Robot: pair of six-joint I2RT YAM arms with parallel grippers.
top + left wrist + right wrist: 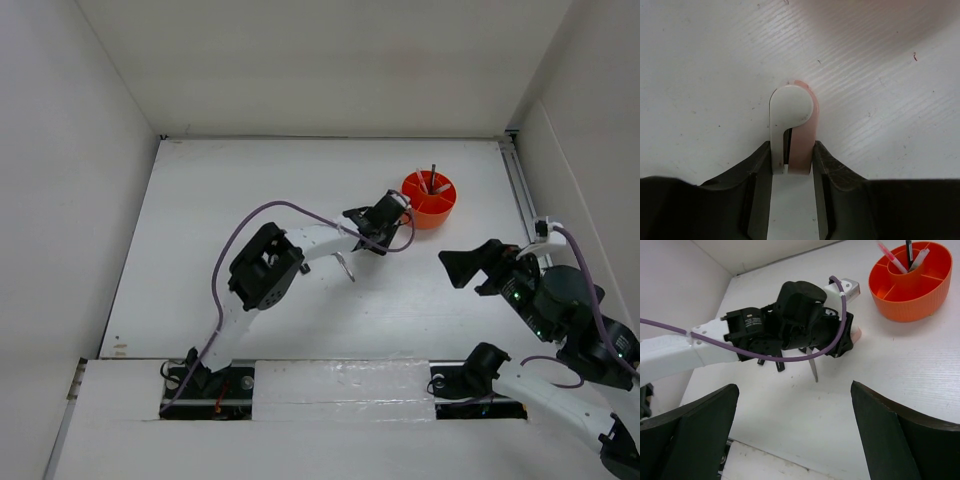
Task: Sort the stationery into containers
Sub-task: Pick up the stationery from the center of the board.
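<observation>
White tabletop [250, 200]: left gripper [792, 150] is pinching a pinkish item [802, 135], perhaps an eraser, near the far-right-corner organiser [429, 199] to drop it; right gripper [794, 387] is idling spread

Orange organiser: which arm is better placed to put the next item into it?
Left. The left gripper is shut on a small white-and-pink item, close beside the orange organiser. The right gripper is open, empty and farther away.

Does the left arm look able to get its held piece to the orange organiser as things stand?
Probably yes. The left gripper, shut on a pink and white item, is close beside the orange organiser with nothing between them, and the right gripper hangs open well off to the side.
</observation>
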